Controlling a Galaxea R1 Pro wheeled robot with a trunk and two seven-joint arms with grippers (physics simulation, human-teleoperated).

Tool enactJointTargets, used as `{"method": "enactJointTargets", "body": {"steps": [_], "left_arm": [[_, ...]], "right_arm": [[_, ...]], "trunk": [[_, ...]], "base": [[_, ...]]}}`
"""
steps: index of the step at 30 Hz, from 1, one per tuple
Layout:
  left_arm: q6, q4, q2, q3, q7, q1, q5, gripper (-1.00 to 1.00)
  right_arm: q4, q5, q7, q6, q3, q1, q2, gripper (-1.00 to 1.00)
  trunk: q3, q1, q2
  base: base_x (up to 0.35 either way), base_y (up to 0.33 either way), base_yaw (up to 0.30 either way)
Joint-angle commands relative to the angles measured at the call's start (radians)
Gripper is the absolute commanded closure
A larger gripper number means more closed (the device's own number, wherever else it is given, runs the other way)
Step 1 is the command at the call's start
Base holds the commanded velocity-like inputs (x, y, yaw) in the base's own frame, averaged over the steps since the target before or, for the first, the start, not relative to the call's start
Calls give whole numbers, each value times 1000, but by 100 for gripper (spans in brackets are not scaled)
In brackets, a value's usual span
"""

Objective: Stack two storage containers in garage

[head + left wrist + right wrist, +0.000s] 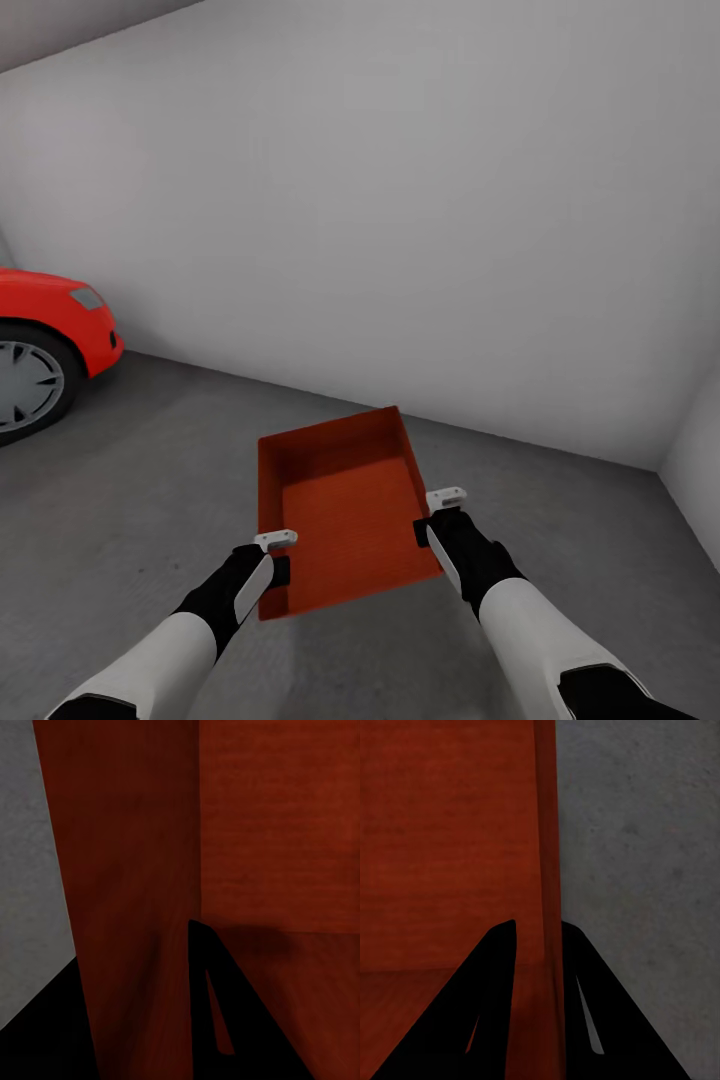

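**Bin held by both grippers in the garage**

Grey concrete floor (150,500) runs up to plain white walls (400,200), which meet in a corner to the right of the bin. Beyond the bin's left side, well apart from it, the front of a red car (50,320) shows with one wheel (28,385) on the floor.

One orange-red bin (345,510) sits between the two arms, open side up, its far end tilted slightly toward the wall. Nothing lies in it. Whether it rests on the floor or hangs above it cannot be told.

At the bin's left wall, near the near corner, the left gripper (277,552) straddles the wall. In the left wrist view one dark finger (232,1020) lies inside the bin (270,832) and the other finger (45,1035) outside, with the wall pinched between them and the floor (30,870) beyond.

At the bin's right wall, the right gripper (440,515) pinches it likewise. In the right wrist view its two fingers (487,1005) sit close on either side of the thin wall, with the bin's bottom (442,832) on one side and the floor (645,870) on the other.
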Motion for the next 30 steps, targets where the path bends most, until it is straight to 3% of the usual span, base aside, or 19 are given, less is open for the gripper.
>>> {"method": "enactJointTargets", "body": {"steps": [1, 30], "left_arm": [[3, 3, 0, 15, 0, 0, -3, 100], [4, 6, 0, 18, -1, 0, -4, 100]], "right_arm": [[-3, -59, 43, -21, -6, -1, 3, 100], [-1, -59, 40, -18, -6, 0, 2, 100]], "trunk": [[0, 0, 0], [-91, 111, -203]], "base": [[0, 0, 0], [0, 0, 0]]}}
